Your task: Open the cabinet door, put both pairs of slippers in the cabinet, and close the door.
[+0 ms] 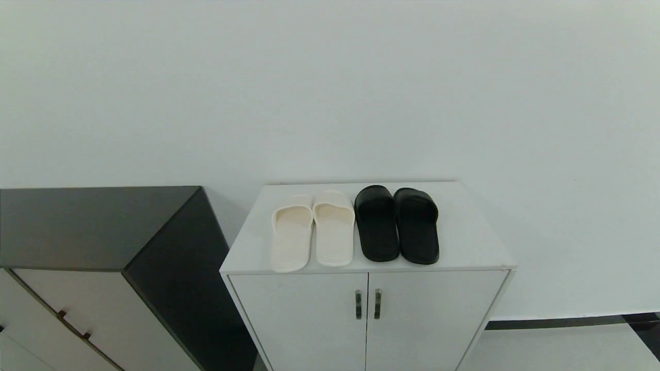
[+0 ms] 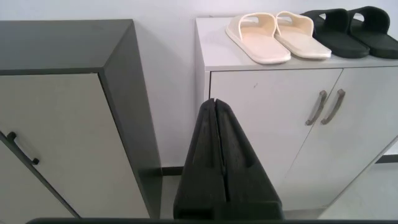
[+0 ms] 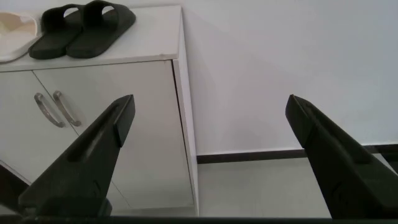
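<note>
A white two-door laminate cabinet (image 1: 464,232) stands shut against the plain white wall (image 1: 330,93). On its top lie a cream rubber slipper pair (image 1: 313,230) and, just beside it at three o'clock, a black rubber slipper pair (image 1: 397,224). A dark-topped cabinet (image 1: 93,221) stands at eight o'clock. The left gripper (image 2: 216,102) is clenched on nothing; the right gripper (image 3: 211,106) is spread wide.

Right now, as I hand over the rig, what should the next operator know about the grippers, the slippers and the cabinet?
Left gripper: shut, empty, held short of the white cabinet, pointing near its left edge.
Right gripper: open, empty, near the cabinet's right front corner.
Cream slippers and black slippers lie side by side on the cabinet top, with the cream pair on the left.
Both doors are closed, and no gripper is on the handles.
Done: nothing.
Left: open the door, put both pairs in, close it.
</note>
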Available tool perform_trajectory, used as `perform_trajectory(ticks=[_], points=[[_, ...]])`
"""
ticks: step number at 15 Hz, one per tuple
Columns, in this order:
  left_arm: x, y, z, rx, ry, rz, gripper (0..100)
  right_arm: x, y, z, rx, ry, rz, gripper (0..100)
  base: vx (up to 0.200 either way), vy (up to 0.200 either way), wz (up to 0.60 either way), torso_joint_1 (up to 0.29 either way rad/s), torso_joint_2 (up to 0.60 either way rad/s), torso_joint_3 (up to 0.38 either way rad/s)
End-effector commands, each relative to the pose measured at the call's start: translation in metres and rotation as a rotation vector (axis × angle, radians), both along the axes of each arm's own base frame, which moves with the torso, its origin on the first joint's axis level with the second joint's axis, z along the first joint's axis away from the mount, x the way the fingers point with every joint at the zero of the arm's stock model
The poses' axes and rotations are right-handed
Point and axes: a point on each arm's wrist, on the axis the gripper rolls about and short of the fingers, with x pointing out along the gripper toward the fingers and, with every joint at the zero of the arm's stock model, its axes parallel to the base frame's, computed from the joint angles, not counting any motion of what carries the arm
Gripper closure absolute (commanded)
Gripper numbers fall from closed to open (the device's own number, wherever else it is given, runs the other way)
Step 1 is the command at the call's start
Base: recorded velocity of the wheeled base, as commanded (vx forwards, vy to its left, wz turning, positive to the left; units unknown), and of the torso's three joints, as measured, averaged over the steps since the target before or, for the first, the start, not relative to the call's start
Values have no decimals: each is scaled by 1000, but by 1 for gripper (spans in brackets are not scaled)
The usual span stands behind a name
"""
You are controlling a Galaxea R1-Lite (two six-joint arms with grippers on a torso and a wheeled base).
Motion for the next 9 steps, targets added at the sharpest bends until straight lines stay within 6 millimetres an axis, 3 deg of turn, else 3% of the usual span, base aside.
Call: perform_trajectory(ticks=[1, 6, 9], points=[[0, 0, 0, 1, 1, -1, 100, 0, 0, 0, -2, 1, 0, 0, 0, 0, 0, 0, 0, 0], [0, 0, 0, 2, 0, 3, 100, 0, 0, 0, -4, 1, 2, 0, 200, 0, 0, -2, -4, 1], [0, 0, 0, 4, 0, 5, 100, -1, 0, 3, 1, -19, -8, 0, 0, 0, 0, 0, 0, 0]])
